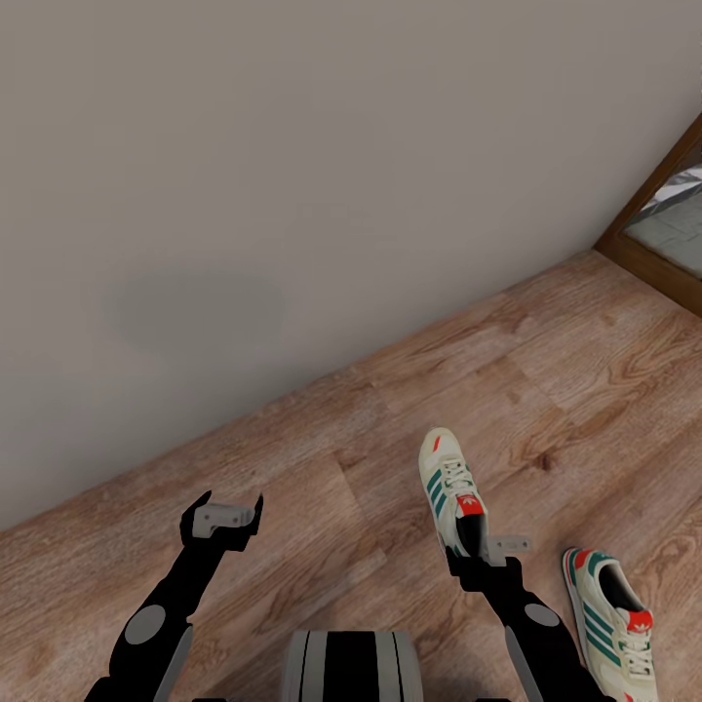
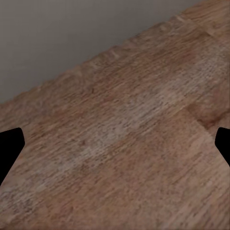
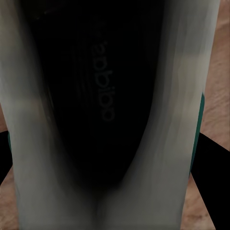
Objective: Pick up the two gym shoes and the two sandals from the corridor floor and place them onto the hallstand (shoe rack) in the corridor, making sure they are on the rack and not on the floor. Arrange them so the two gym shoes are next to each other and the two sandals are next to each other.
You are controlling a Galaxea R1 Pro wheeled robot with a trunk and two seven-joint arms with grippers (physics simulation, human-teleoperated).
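Observation:
One cream-white gym shoe (image 1: 450, 487) with green stripes lies toe away from me on the wood corridor floor (image 1: 546, 390). My right gripper (image 1: 480, 548) is at its red heel. In the right wrist view the shoe's dark opening (image 3: 110, 96) sits between the black fingers (image 3: 213, 182), which press on its sides. The second gym shoe (image 1: 612, 609) lies on the floor to the right of that arm. My left gripper (image 1: 224, 515) hangs open over bare floor (image 2: 120, 143) with nothing in it. The sandals and the hallstand are out of view.
A plain grey wall (image 1: 292, 195) runs diagonally close ahead and meets the floor just beyond the left gripper. A brown wooden frame (image 1: 648, 268) stands at the far right. My base (image 1: 351, 668) shows at the bottom centre.

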